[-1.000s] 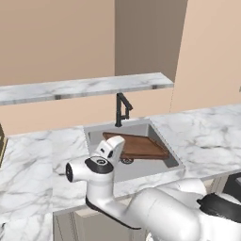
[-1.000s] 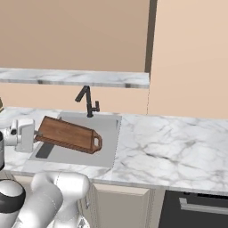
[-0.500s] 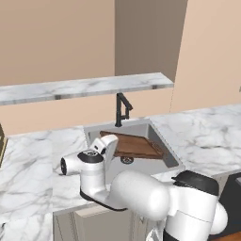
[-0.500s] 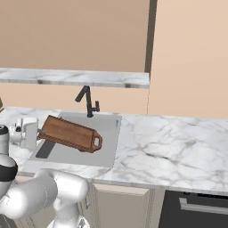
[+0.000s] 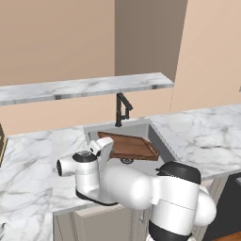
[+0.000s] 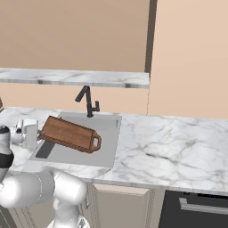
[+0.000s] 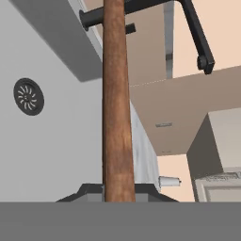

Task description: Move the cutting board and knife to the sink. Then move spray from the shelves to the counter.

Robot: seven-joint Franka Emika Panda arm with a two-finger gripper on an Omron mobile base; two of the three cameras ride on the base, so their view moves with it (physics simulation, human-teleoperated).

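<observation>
One dark brown cutting board [image 6: 70, 134] hangs tilted over the grey sink [image 5: 162, 147], pinched at its left end by the gripper [image 7: 117, 190], whose jaws are pressed against the wood. The board's handle end with the cut-out points toward the right side of the basin. The black faucet [image 5: 122, 108] stands behind it at the back rim. White marble tabletop [image 6: 178, 144] runs either side, and the long white shelf [image 5: 84, 88] stretches above.
</observation>
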